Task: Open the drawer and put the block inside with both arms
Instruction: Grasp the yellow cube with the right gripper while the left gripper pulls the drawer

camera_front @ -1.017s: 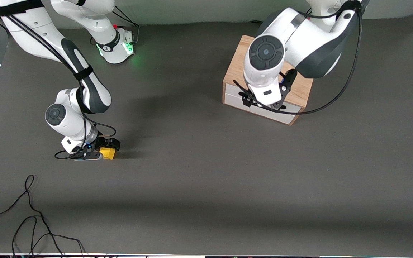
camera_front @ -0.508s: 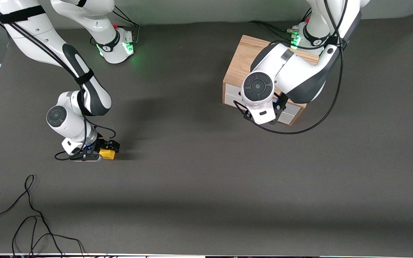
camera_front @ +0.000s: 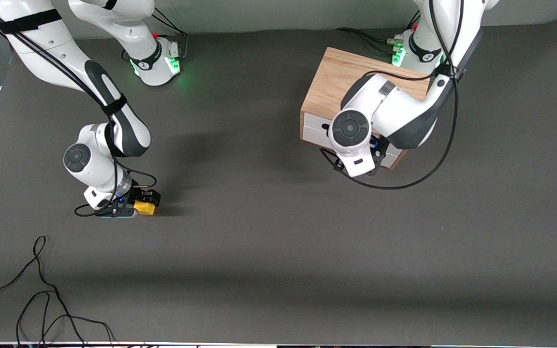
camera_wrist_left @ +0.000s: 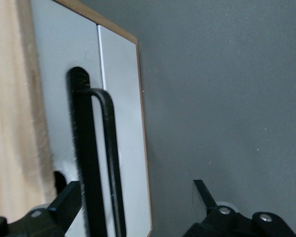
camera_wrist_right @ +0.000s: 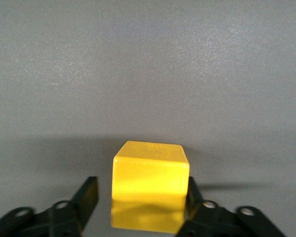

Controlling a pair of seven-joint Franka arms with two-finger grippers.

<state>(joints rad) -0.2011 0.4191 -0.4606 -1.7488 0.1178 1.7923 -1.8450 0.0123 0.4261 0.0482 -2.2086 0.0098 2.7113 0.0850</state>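
The yellow block (camera_front: 146,209) sits on the grey table toward the right arm's end. My right gripper (camera_front: 140,204) is down at the table, open, with the block (camera_wrist_right: 150,187) between its fingers (camera_wrist_right: 87,198); one finger is against the block and the other stands a little off it. The light wooden box (camera_front: 346,77) stands near the left arm's base, its white drawer front (camera_front: 315,128) shut. My left gripper (camera_front: 364,166) is open in front of that panel (camera_wrist_left: 121,98), its fingers either side of the black bar handle (camera_wrist_left: 110,148) without touching it.
A loose black cable (camera_front: 41,285) lies on the table near the front camera at the right arm's end. The left arm's cable (camera_front: 404,181) loops down beside the box. The table (camera_front: 278,241) is grey.
My left arm has come down from over the box top, bringing its gripper in front of the drawer front at the handle. My right gripper has stayed at the block.
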